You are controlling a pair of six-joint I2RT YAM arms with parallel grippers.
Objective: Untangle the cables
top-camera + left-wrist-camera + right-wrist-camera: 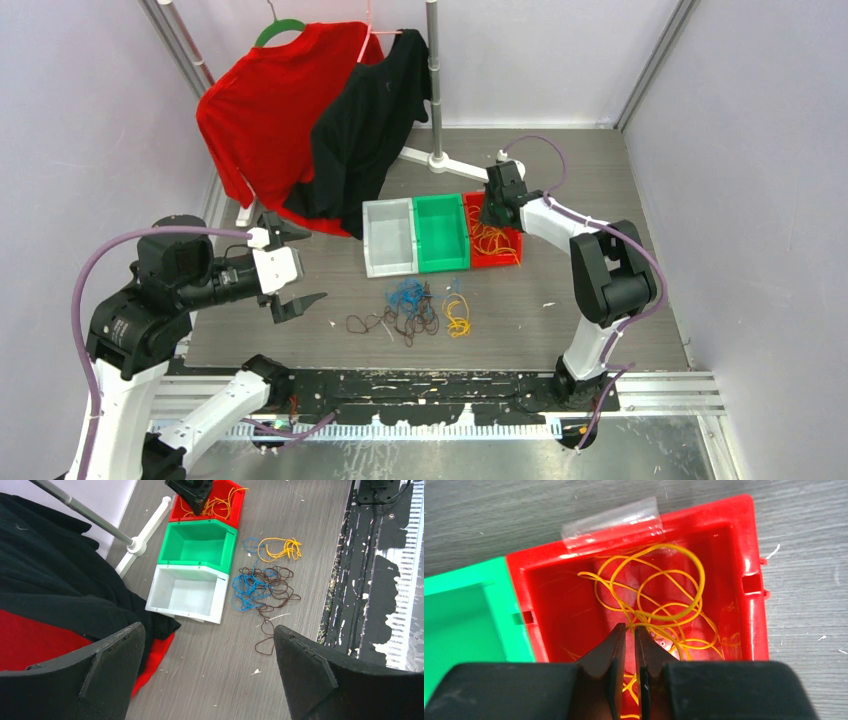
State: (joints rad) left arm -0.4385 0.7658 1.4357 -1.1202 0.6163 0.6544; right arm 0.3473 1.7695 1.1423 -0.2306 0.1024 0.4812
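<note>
The left arm [130,320] was bent by the surface's [600,180] left edge, its left gripper [315,266] held level and pointing right, jaws spread wide. The right arm [600,270] reached toward the far edge, the right gripper [630,628] pointing down, jaws nearly together with a thin gap between them.

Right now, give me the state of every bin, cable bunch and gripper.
Red bin: holds yellow cables.
Green bin: empty.
White bin: empty.
Loose yellow bunch: outside the bins.
Blue and brown cables: tangled together.
Left gripper: open, empty.
Right gripper: nearly closed over red bin, grip unclear.
</note>
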